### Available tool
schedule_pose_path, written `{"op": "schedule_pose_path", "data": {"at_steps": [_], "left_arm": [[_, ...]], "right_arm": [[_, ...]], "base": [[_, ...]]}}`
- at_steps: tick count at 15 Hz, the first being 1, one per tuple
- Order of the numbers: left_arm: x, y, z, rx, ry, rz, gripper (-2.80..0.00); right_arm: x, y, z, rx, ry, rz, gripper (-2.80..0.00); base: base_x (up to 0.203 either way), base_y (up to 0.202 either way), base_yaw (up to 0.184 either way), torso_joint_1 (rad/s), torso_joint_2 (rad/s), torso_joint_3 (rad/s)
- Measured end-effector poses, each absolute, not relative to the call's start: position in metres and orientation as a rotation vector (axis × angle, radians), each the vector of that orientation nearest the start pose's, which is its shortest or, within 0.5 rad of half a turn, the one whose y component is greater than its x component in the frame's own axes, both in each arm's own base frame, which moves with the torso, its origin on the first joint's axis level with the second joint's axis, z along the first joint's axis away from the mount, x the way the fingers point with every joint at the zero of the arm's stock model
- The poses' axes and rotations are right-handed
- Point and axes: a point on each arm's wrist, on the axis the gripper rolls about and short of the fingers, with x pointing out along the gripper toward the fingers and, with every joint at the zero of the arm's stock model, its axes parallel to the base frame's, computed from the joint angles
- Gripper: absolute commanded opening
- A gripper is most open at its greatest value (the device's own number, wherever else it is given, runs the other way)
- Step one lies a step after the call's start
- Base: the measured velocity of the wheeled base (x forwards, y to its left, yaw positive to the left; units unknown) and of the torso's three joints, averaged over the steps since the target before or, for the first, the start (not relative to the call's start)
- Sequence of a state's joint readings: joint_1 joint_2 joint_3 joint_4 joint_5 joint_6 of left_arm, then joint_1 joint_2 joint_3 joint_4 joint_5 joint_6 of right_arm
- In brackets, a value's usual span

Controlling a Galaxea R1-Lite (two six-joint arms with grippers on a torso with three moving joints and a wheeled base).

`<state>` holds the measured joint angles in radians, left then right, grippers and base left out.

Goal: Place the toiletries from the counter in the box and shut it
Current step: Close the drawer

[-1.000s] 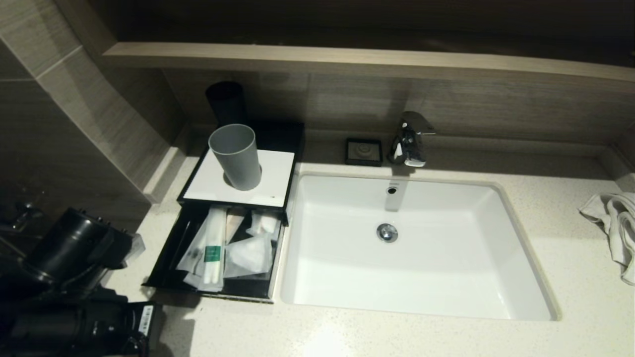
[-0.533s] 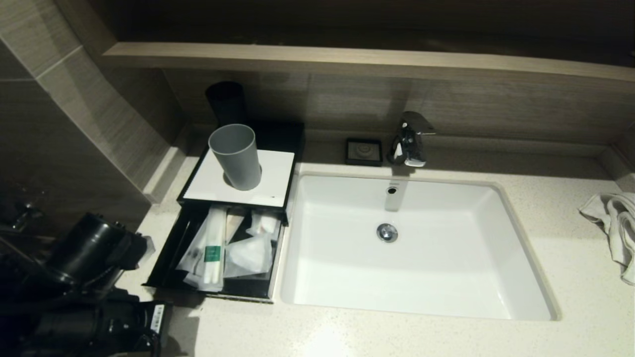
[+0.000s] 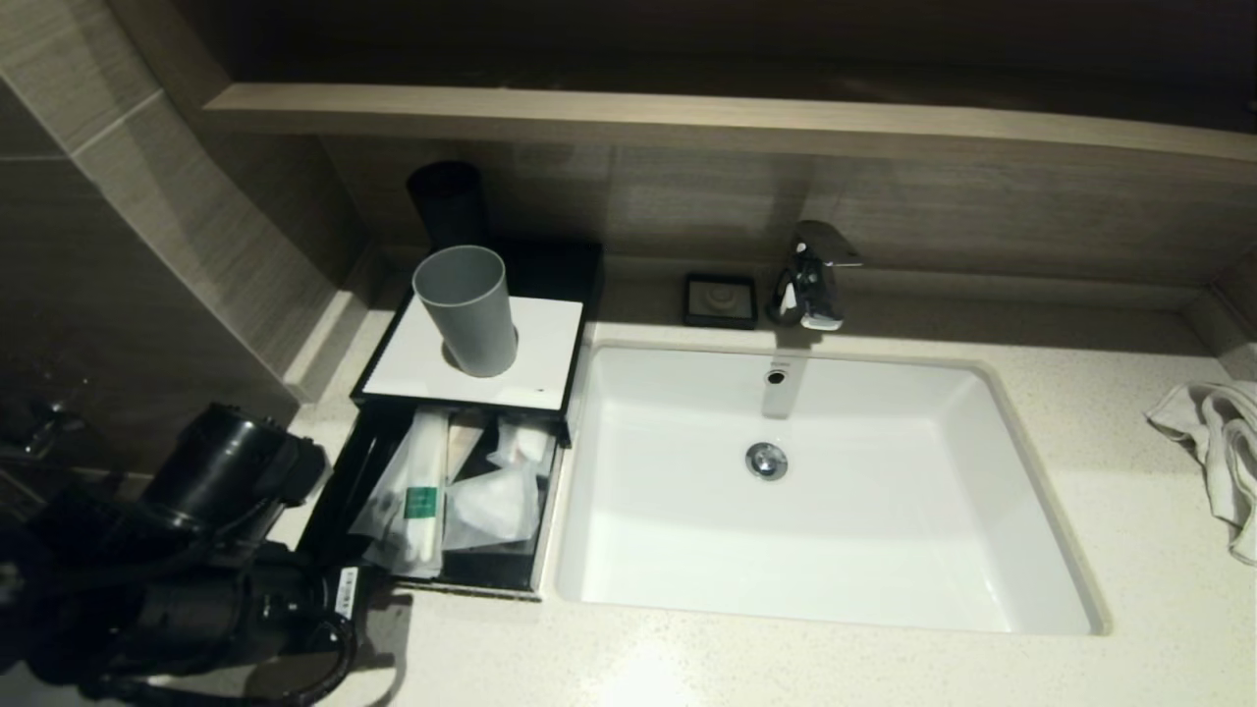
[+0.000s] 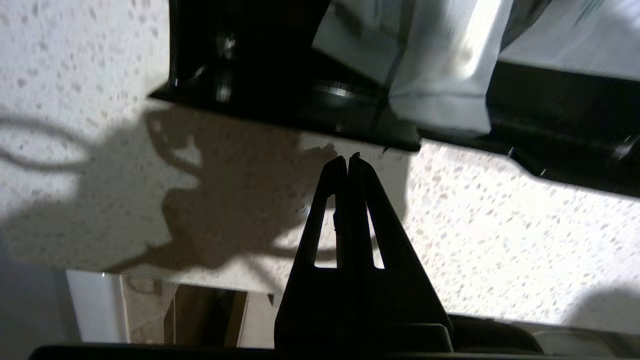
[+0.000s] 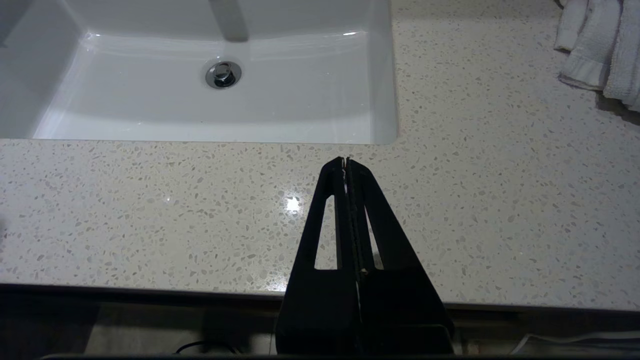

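Observation:
A black box (image 3: 471, 388) stands left of the sink, its drawer (image 3: 511, 574) pulled out toward me. White wrapped toiletries (image 3: 437, 491) lie inside the drawer; one has a green label (image 3: 419, 502). They also show in the left wrist view (image 4: 430, 65). My left gripper (image 4: 347, 159) is shut and empty, just in front of the drawer's front edge (image 4: 300, 122), low over the counter. In the head view the left arm (image 3: 211, 550) is at the drawer's front-left corner. My right gripper (image 5: 345, 161) is shut and empty over the counter's front, before the sink.
A grey cup (image 3: 466, 309) stands on the box's white top. The white sink (image 3: 815, 491) fills the middle, with a faucet (image 3: 810, 275) and a small black dish (image 3: 721, 299) behind it. A white towel (image 3: 1218, 452) lies at the far right. A wall (image 3: 147, 245) is left of the box.
My left arm has moved right and forward, closing in on the drawer's front-left corner. The drawer and its contents have not moved.

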<state>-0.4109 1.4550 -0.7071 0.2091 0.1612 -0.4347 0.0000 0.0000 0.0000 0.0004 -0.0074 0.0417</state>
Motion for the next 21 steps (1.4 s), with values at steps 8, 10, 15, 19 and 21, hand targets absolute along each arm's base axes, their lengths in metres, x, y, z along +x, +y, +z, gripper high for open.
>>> {"op": "schedule_pose_path", "data": {"at_steps": [8,10,15,19,21], "left_arm": [[0.216,-0.074,0.158,-0.180,0.894,0.022,-2.80],[0.222,-0.076,0.161,-0.184,0.884,0.021,-2.80],[0.236,-0.080,0.168,-0.195,0.857,0.018,-2.80],[0.246,-0.084,0.171,-0.202,0.845,0.015,-2.80],[0.253,-0.085,0.173,-0.206,0.838,0.017,-2.80]], "right_arm": [[-0.023,0.000,0.075,0.042,0.000,-0.008,-2.80],[-0.023,0.000,0.075,0.042,0.000,-0.007,-2.80],[-0.023,0.000,0.075,0.042,0.000,-0.008,-2.80],[-0.023,0.000,0.075,0.042,0.000,-0.007,-2.80],[-0.023,0.000,0.075,0.042,0.000,-0.008,-2.80]], "base": [[0.000,0.000,0.000,0.000,0.00,0.000],[0.000,0.000,0.000,0.000,0.00,0.000],[0.000,0.000,0.000,0.000,0.00,0.000],[0.000,0.000,0.000,0.000,0.00,0.000],[0.000,0.000,0.000,0.000,0.00,0.000]]}}
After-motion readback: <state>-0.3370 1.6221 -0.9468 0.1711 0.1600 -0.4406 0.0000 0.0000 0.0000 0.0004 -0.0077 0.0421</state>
